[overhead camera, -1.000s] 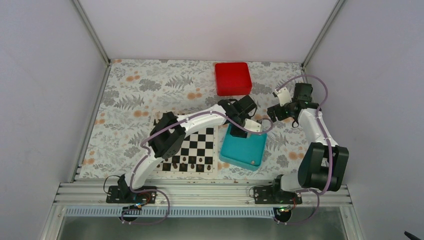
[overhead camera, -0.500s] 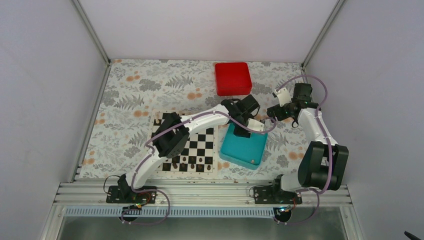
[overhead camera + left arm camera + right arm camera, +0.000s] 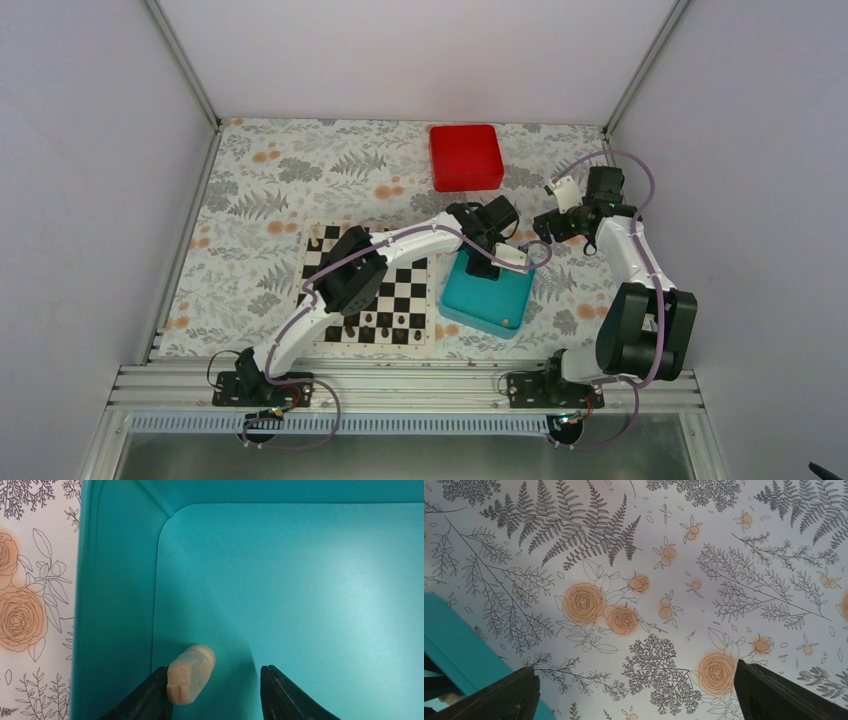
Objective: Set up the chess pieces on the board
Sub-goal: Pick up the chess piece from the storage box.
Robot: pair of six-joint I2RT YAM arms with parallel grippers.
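My left gripper [image 3: 487,262] reaches down into the far right corner of the teal tray [image 3: 492,305]. In the left wrist view a pale beige chess piece [image 3: 190,675] lies on its side on the tray floor between the open fingers of this gripper [image 3: 215,672]. The piece touches the left finger, and a gap separates it from the right one. Another pale piece [image 3: 510,323] rests in the tray's near right corner. The board [image 3: 398,292] lies left of the tray, partly hidden by the left arm. My right gripper [image 3: 549,226] hovers wide open and empty over the cloth [image 3: 636,680].
Dark brown pieces [image 3: 380,322] stand along the board's near rows. A red box [image 3: 465,156] sits at the back of the floral cloth. The teal tray's wall [image 3: 90,605] runs close beside the left finger, and its corner [image 3: 454,640] shows in the right wrist view.
The left arm's elbow has shifted right over the board, and the left jaws have narrowed toward the pale piece. The right arm has stayed still.
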